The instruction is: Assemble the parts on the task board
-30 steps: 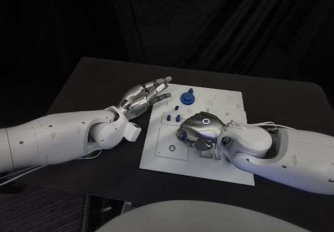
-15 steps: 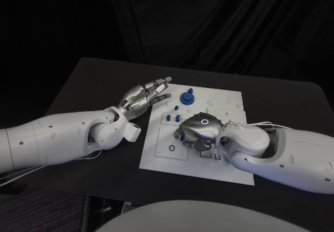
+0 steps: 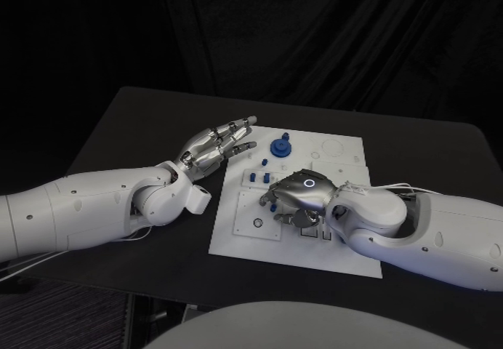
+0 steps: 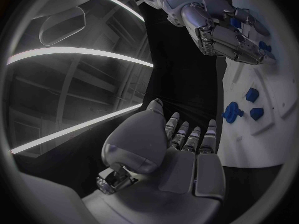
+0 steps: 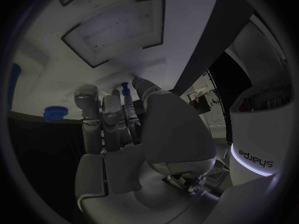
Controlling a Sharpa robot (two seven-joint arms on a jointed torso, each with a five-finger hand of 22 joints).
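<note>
The white task board point(image 3: 346, 251) lies in the middle of the black table. My right hand point(image 3: 299, 195) hovers low over the board's middle with its fingers curled down. Its thumb and fingers are open around a small blue peg point(image 5: 126, 91); a bit of blue point(image 3: 275, 206) shows under the hand. A round blue knob part point(image 3: 282, 146) stands near the board's far edge, also visible as the round part point(image 5: 56, 113). Small blue pieces point(image 3: 260, 177) stand just left of my right hand. My left hand point(image 3: 217, 145) floats at the board's far left edge, fingers spread, holding nothing.
Square and round recesses point(image 3: 256, 224) mark the board's near left part, and a rectangular recess point(image 5: 118, 27) lies ahead of my right hand. From the left wrist, the board point(image 4: 264, 134) carries blue pieces point(image 4: 233, 112) beside my left hand point(image 4: 181, 144). Bare black table point(image 3: 137, 123) surrounds the board.
My right hand's fingers have shifted slightly over the board's middle, opening somewhat around the blue peg. The left hand has not moved.
</note>
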